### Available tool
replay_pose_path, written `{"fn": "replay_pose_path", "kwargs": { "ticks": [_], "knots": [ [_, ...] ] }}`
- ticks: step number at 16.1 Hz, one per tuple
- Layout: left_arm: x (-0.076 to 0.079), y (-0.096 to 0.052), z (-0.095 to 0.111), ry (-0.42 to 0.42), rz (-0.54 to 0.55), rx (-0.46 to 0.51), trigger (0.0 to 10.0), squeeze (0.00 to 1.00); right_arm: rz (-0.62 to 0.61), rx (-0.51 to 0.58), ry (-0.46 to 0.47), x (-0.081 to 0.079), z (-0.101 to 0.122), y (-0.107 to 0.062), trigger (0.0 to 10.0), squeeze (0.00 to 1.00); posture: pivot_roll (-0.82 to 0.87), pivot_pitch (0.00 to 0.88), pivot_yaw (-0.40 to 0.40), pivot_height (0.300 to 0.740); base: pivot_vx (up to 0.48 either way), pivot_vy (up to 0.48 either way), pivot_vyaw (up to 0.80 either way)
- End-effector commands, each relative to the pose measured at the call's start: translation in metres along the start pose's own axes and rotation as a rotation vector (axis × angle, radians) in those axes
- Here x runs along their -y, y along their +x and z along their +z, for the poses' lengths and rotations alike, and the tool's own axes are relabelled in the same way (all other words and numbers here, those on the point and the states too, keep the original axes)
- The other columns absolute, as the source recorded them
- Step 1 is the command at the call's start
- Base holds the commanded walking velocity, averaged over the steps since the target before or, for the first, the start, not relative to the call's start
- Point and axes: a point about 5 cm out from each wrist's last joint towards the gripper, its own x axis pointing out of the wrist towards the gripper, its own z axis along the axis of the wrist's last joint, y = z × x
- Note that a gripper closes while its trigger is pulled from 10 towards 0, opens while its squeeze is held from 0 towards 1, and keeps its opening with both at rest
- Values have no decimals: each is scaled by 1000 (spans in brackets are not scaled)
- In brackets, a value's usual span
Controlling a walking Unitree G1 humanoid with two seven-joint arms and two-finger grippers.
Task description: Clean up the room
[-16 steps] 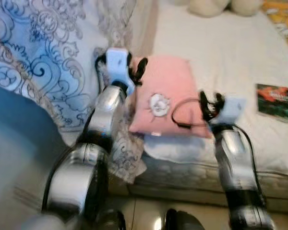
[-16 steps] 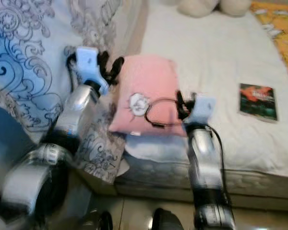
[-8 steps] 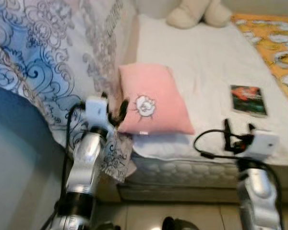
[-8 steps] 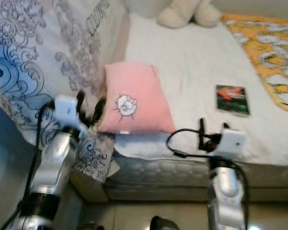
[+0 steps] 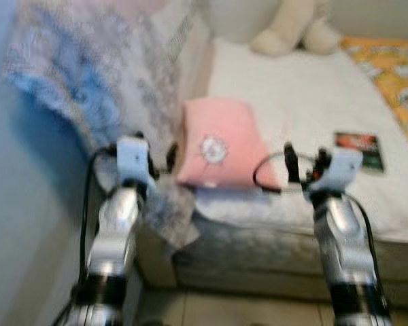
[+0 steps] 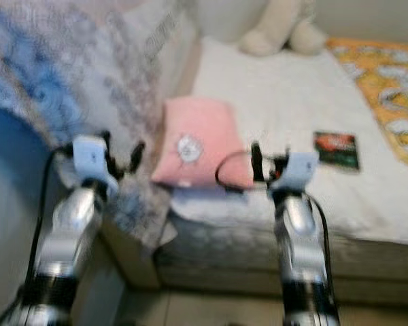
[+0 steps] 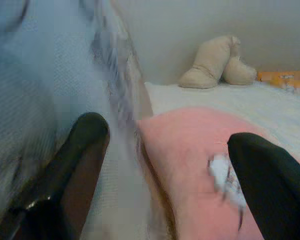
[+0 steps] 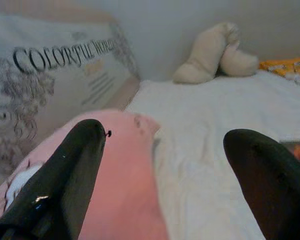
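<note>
A pink pillow [image 5: 221,142] with a white emblem lies near the front edge of the white bed [image 5: 292,88]. My left gripper [image 5: 156,151] is open just off the pillow's left edge, against a hanging patterned blanket [image 5: 88,88]. In the left wrist view its fingers [image 7: 82,160] stand wide apart, with the pillow [image 7: 190,160] ahead between them. My right gripper [image 5: 303,160] is open at the pillow's front right corner. In the right wrist view the pillow [image 8: 120,190] lies by one finger, nothing held. The picture is blurred.
A small book [image 5: 358,146] lies on the sheet right of the pillow. A beige plush toy [image 5: 292,30] sits at the back of the bed, an orange patterned cover [image 5: 394,61] at the far right. The mattress front [image 5: 258,251] drops to a tiled floor [image 5: 224,312].
The whole view has swung and blurred. My right gripper has moved only slightly and is at the pillow's front right corner. My left gripper stays by the pillow's left edge.
</note>
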Motion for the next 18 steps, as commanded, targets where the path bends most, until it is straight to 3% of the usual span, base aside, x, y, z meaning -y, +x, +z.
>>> {"fn": "replay_pose_path", "kwargs": {
  "ticks": [1,4,18],
  "knots": [
    [5,4,2,-20,-1,-3,10000,0,-3,-10,10,1,0,3,10000,0,-95,0,29,740,304,-368,0],
    [4,5,-6,-47,8,-44,10000,0,19,-21,-1,-4,-4,4,10000,0,-103,0,30,740,307,-365,0],
    [19,15,-2,-53,-85,-19,10000,0,30,-45,-27,-7,-13,-4,10000,0,-133,0,51,740,312,-362,0]
  ]
}}
